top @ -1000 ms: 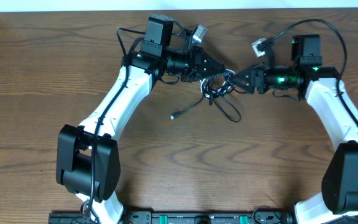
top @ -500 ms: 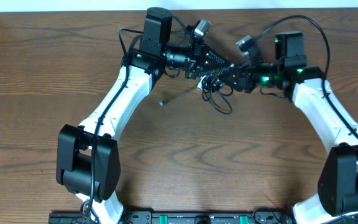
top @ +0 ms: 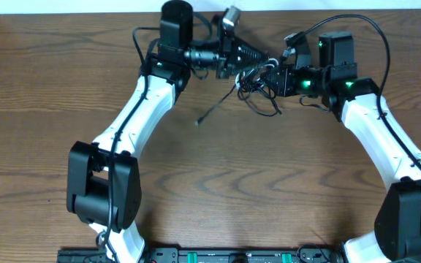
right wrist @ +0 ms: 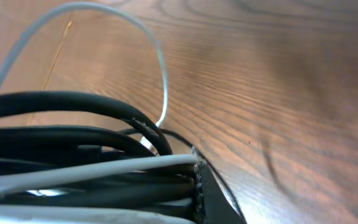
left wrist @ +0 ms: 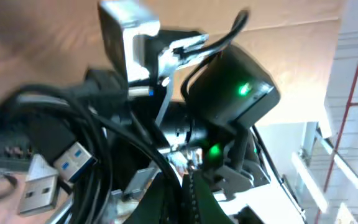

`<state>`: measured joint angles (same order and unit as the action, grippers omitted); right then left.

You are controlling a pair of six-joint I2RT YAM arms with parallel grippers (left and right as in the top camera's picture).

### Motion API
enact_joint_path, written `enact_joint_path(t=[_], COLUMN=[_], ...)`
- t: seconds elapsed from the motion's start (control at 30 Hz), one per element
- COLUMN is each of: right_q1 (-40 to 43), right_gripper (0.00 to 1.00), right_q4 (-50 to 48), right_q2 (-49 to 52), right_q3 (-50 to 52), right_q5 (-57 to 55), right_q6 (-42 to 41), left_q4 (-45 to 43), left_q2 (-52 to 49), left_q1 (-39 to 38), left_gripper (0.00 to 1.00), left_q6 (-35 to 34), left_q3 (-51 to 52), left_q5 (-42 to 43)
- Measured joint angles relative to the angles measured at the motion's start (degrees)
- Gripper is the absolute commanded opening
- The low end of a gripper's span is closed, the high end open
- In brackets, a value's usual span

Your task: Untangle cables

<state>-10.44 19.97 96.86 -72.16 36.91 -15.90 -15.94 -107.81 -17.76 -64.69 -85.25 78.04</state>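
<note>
Now that your right hand (top: 272,77) has just clamped onto the cables (top: 259,89), your left hand (top: 260,61) stays clenched on them too. They bunch between both hands near the desk's (top: 283,183) far edge, so pulling apart can likely begin.

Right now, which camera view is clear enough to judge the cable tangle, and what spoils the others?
Overhead: sharp and evenly lit, but the tangled black and white cables look small. Left wrist: too close, silver USB plugs blurred, green indicator light glaring. Right wrist: near cables soft and dark, thin white cable loop smeared, wooden table grain fairly crisp.
</note>
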Motion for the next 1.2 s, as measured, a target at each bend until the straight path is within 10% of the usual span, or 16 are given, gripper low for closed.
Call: enact_joint_path(t=[0.27,0.63,0.73,0.87,1.2], right_q1=[-0.2,1.1,1.0,0.3,-0.9], right_gripper=[0.01,0.02,0.08,0.42,0.45], right_q4=[3.0,9.9,10.4,14.1,19.4], right_q2=[-1.5,4.6,4.4,4.4,4.4], right_q3=[-2.8,1.6,1.6,1.6,0.9], right_q5=[-1.0,-13.7,-11.6,-9.7,-8.2], right_q6=[-4.5,-4.4,-2.4,-1.0,0.0], left_q4=[-33.6,-40.4,-37.8,-30.5,14.6], left_q2=[-1.9,2.9,2.9,2.9,2.9], left_q1=[3.6,14.2,13.8,13.4,13.4], left_gripper=[0.07,0.07,0.07,0.07,0.07], left_q6=[-19.6,-29.6,-27.8,-22.1,8.1], left_q3=[1.6,-0.3,-0.3,-0.3,0.4], left_q5=[3.0,3.8,4.3,5.0,-0.1])
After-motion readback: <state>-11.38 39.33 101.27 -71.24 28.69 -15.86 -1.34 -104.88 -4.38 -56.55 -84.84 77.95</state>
